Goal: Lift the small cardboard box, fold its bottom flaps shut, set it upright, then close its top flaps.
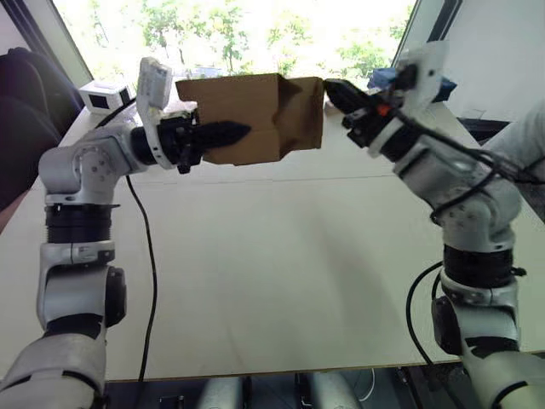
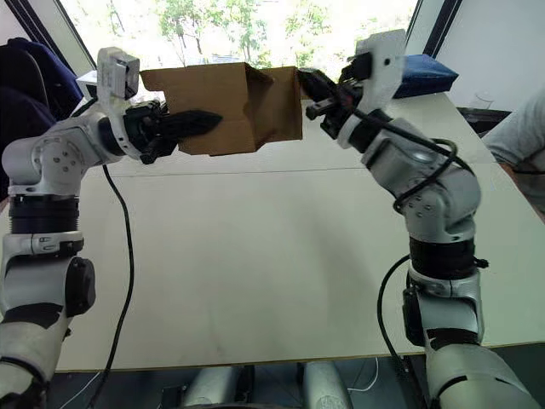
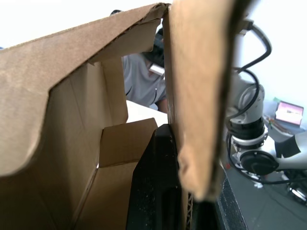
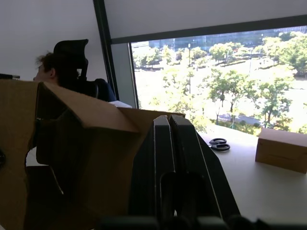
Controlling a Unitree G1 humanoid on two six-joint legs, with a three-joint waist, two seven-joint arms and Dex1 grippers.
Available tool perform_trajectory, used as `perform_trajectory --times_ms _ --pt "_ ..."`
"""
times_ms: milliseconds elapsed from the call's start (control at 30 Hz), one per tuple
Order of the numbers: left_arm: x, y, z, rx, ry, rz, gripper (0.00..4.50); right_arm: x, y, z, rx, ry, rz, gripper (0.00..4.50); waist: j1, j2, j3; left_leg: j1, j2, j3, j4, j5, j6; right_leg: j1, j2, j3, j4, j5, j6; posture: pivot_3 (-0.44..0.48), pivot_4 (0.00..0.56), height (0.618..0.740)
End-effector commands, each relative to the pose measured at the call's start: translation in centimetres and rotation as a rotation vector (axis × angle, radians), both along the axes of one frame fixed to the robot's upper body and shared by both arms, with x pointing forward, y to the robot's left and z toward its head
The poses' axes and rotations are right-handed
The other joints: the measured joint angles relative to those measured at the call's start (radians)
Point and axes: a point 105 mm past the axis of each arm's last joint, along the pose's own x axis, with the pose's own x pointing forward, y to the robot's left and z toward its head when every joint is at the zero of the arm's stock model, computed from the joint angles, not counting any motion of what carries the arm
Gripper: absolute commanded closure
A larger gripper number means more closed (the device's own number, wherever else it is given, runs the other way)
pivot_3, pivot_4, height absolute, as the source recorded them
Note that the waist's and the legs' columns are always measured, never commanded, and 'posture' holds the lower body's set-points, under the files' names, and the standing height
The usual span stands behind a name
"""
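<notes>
1. The small cardboard box point(image 1: 251, 115) was held in the air above the far part of the pale table point(image 1: 272, 256), between the two arms, lying on its side with its open ends facing sideways toward the grippers.
2. The left gripper point(image 1: 223, 134) reached in from the box's left end. In the left wrist view one finger point(image 3: 156, 187) lay inside the box against a wall panel, with the cardboard edge passing between the fingers: it was clamped on that wall.
3. The right gripper point(image 1: 339, 92) met the box's upper right edge, touching or just beside the cardboard. In the right wrist view its fingers point(image 4: 175, 163) were pressed together, gripping nothing.
4. Judgement: the flap work falls to the right gripper, being free and at the open right end, while the left arm bears the box.
5. The box was plain brown corrugated board; the right-hand face looked creased and slightly caved, and one inner flap point(image 3: 122, 146) stood partly folded inward.
</notes>
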Motion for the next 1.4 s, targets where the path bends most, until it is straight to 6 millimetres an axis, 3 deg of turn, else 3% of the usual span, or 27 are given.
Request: perform_trajectory --times_ms 33,267,533,767,900,1133,1400 --pt "-0.6 0.2 1.2 0.012 -0.063 -0.010 4.50 -1.1 1.1 1.4 -0.010 -0.091 0.048 4.47 -0.001 0.000 0.000 0.000 0.000 0.000 0.000 0.000 0.000 0.000 0.000 0.000 0.000 0.000 0.000 0.000 0.150 0.740" --pt "-0.8 0.1 1.0 0.010 -0.051 -0.029 4.50 -2.5 3.3 0.3 -0.064 -0.098 0.172 4.47 -0.001 0.000 0.000 0.000 0.000 0.000 0.000 0.000 0.000 -0.001 0.000 0.000 0.000 0.000 0.000 0.000 0.150 0.740" --pt "-1.0 -0.5 0.7 0.024 -0.039 -0.063 4.50 -3.1 4.4 -0.1 -0.072 -0.099 0.198 4.47 -0.001 0.000 0.000 0.000 0.000 0.000 0.000 0.000 0.000 -0.001 0.000 0.000 0.001 0.000 0.000 0.000 0.150 0.740" --pt "-0.8 -0.1 1.0 0.027 -0.044 -0.054 4.50 -4.9 2.2 -1.4 -0.186 -0.099 0.209 4.47 0.002 0.000 0.000 0.000 0.000 -0.001 0.000 -0.001 0.001 -0.001 0.000 0.000 0.000 0.000 0.000 0.000 0.150 0.740" --pt "-1.0 -0.2 0.9 0.038 -0.043 -0.069 4.50 -5.8 0.1 -0.5 -0.186 -0.117 0.188 4.47 0.003 0.000 0.000 -0.001 0.000 0.000 0.000 -0.003 0.005 -0.001 0.000 0.000 0.000 0.000 0.000 0.000 0.150 0.740" --pt "-1.1 -0.4 0.7 0.049 -0.042 -0.086 4.50 -3.3 -1.6 2.5 -0.023 -0.147 0.083 4.47 -0.003 0.000 0.000 0.000 0.000 0.000 0.000 -0.002 0.004 -0.001 0.000 0.000 0.002 0.000 0.000 0.000 0.150 0.740" --pt "-1.4 -0.9 0.7 0.054 -0.046 -0.099 4.50 -2.6 1.4 1.7 -0.094 -0.157 0.140 4.47 -0.001 0.000 0.000 0.000 0.000 0.000 0.000 -0.001 0.001 -0.001 0.000 0.000 0.002 0.000 0.000 0.000 0.150 0.740"
